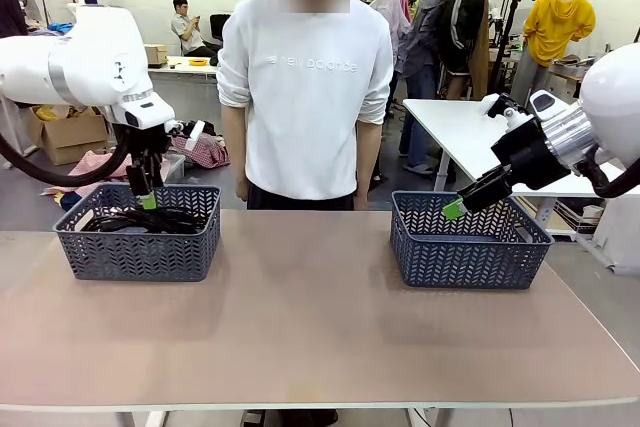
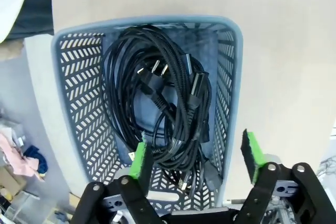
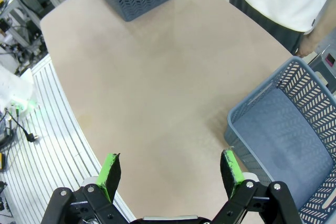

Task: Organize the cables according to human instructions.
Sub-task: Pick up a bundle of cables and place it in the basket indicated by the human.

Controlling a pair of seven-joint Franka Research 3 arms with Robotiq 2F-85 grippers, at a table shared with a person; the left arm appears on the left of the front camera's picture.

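1. Black rubber-coated cables (image 2: 157, 108) lie heaped as overlapping loops in the left basket (image 1: 138, 232), plug ends showing among the coils; how many separate cords make up the heap cannot be told. Gathered in one container, they are all reachable from above by a single arm.
2. The left claw (image 2: 195, 160) hangs directly over this basket with its green pads spread wide and nothing between them. One pad sits above the near edge of the bundle, the other above the basket's rim, which reads as a stance for descending onto a coil.
3. The right basket (image 1: 467, 242) stands well apart on the same tan table (image 1: 310, 327) and holds nothing, so it likely serves as the destination.
4. The right claw (image 3: 170, 170) is likewise open and empty, poised above the table just beside that basket's near corner.
5. A person (image 1: 305, 97) stands at the far edge between the baskets, arms at the sides; no pointing gesture is visible.
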